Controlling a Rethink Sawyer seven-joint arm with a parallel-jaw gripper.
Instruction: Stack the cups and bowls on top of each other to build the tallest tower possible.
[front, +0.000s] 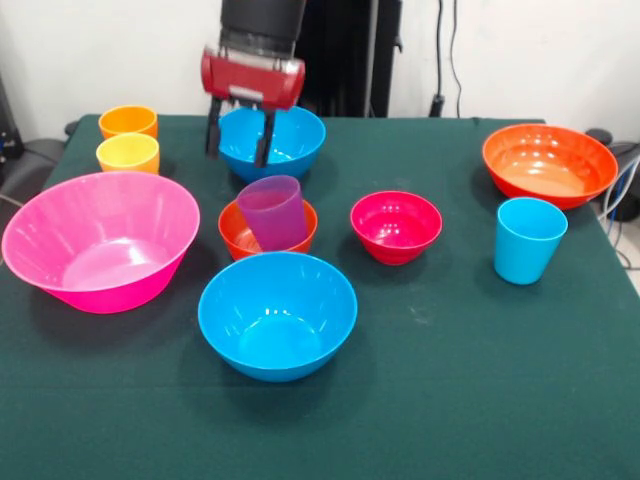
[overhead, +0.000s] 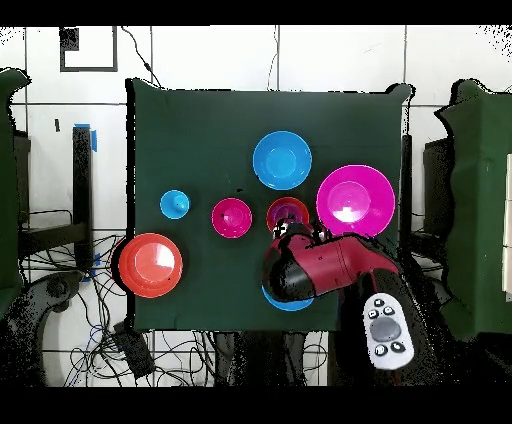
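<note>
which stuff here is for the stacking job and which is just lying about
For the job: pink bowl, two blue bowls, orange-red bowl, small orange bowl with the purple cup in it, magenta bowl, light blue cup, orange cup, yellow cup, gripper.

Lying about: cables beside the table.

You've got six bowls: one pink (front: 98, 238), two blue (front: 277, 313) (front: 283, 139), one wide orange-red (front: 549, 164), one small orange (front: 234, 232), one magenta-red (front: 396, 226). Four cups: purple (front: 272, 212), light blue (front: 528, 239), orange (front: 128, 121), yellow (front: 128, 153).
</note>
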